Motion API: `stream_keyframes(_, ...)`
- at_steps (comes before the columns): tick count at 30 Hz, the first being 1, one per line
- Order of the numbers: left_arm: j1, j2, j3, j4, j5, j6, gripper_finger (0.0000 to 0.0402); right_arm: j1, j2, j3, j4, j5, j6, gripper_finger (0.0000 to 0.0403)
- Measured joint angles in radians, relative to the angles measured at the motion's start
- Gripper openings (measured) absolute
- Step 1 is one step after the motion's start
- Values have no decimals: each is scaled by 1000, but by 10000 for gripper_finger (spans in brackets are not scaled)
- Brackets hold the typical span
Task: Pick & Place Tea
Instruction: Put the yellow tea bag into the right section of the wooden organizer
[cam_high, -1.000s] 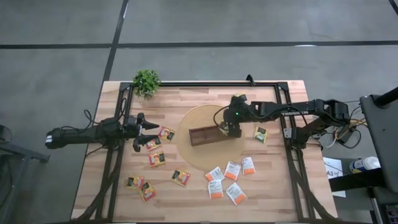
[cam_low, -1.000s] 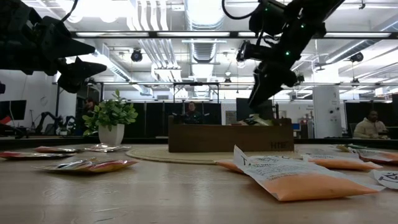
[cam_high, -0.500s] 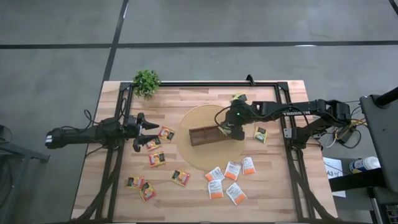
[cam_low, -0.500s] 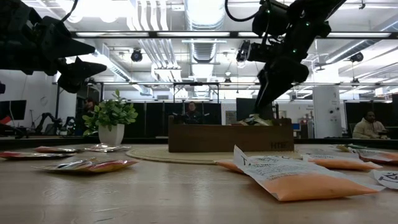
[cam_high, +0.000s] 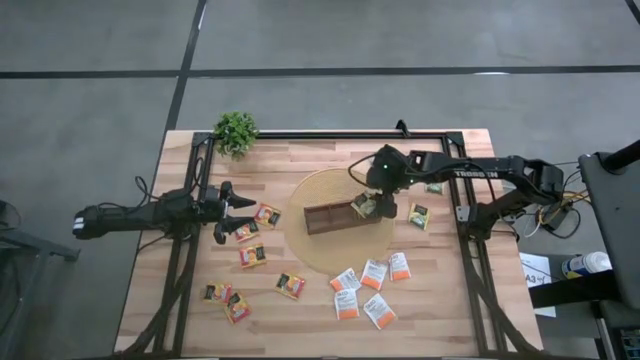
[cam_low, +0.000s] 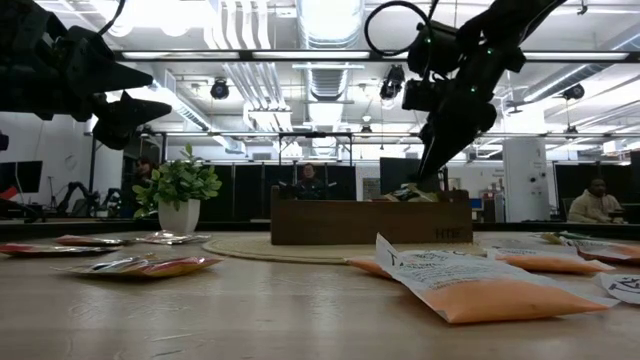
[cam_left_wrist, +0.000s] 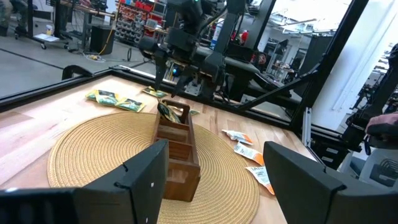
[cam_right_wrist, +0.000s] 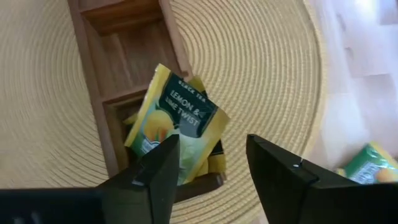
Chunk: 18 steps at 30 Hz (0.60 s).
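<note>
Tea sachet (cam_right_wrist: 176, 121), green-yellow and printed "Lemon & Lime Twist", lies tilted in the end compartment of the brown wooden box (cam_right_wrist: 118, 68), propped on other sachets there, and my right jaws (cam_high: 384, 205) hang just above it, parted, with nothing between the fingers (cam_right_wrist: 283, 177). In the high view that box (cam_high: 335, 215) sits at frame centre on a round woven mat (cam_high: 315, 250). My left jaws (cam_high: 232, 207) hover at centre left, spread and empty, over the yellow-red-black sachets (cam_high: 251, 254) scattered on the counter (cam_high: 300, 320). White-orange sachets (cam_high: 373, 273) lie in a cluster at lower centre, and another green-yellow sachet (cam_high: 419, 215) lies just right of the mat. A small potted plant (cam_high: 237, 131) stands at the counter's upper left corner.
</note>
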Motion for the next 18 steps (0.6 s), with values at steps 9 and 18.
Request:
stream_keyframes(9, 0, 0, 0, 0, 0, 0, 257, -8, 55, 0, 21, -3, 9, 143)
stream_keyframes(18, 0, 0, 0, 0, 0, 0, 257, -16, 79, 0, 71, -3, 53, 105)
